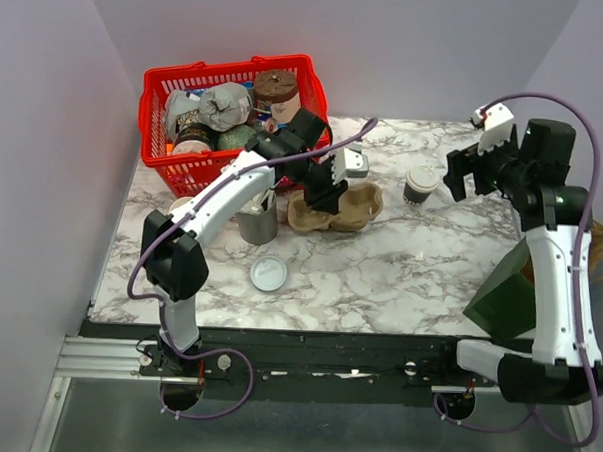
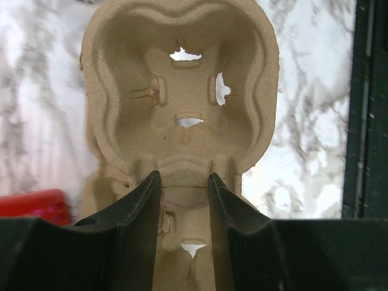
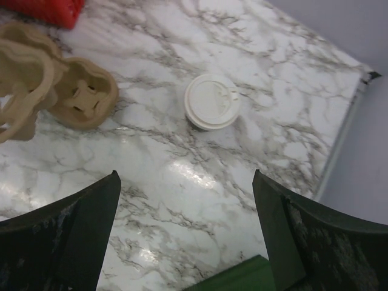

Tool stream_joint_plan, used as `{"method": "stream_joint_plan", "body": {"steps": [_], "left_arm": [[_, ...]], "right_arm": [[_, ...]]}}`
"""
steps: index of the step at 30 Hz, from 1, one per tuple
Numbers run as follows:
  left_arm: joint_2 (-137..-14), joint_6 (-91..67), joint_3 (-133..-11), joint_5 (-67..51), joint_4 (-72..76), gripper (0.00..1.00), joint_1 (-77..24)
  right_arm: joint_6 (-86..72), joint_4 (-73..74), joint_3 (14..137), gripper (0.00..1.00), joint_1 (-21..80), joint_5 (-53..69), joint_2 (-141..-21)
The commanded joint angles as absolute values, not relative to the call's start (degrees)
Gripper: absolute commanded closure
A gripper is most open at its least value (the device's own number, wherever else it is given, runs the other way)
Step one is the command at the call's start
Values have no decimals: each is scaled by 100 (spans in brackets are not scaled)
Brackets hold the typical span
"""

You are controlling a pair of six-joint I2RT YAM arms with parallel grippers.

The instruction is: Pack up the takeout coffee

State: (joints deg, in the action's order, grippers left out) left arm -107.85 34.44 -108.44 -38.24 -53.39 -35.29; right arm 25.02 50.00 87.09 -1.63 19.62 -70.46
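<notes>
Takeout coffee stands on the table just right of the pulp cup carrier, which the left claw clamps. Right claw hangs released farther right; an off-centre squeeze could topple the coffee.

Robot lab cell, plain walls, marble table

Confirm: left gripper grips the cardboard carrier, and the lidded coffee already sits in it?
No. The takeout coffee stands on the table, apart from the cardboard carrier, as the right wrist view shows. The left gripper does grip the carrier.
</notes>
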Motion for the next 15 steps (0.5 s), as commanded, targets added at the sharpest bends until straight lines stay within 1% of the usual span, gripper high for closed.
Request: {"method": "stream_joint_plan", "body": {"steps": [1, 2, 3, 9, 12, 15], "left_arm": [[-10302, 3647, -9680, -4078, -5037, 100, -3796], [-10231, 3665, -9538, -4052, -4975, 100, -3840], [-10117, 3639, -9423, -4008, -4905, 100, -3867], [-10116, 3735, -9114, -4078, -4606, 100, -3894], [-10169, 3753, -9027, -4122, -4483, 100, -3894], [-10178, 3744, -8869, -4157, -4360, 100, -3894]], "right_arm": [[2145, 5273, 9026, 2, -246, 371, -6461], [2110, 5413, 9087, 3, -263, 126, -6356], [1988, 5510, 9271, 4, -290, -408, -6311], [1810, 6556, 9782, 8, -1027, -1150, -6013], [1994, 6846, 9668, 11, -1528, -1597, -5714], [2126, 7171, 9659, 14, -2073, -1757, -5546]]}}
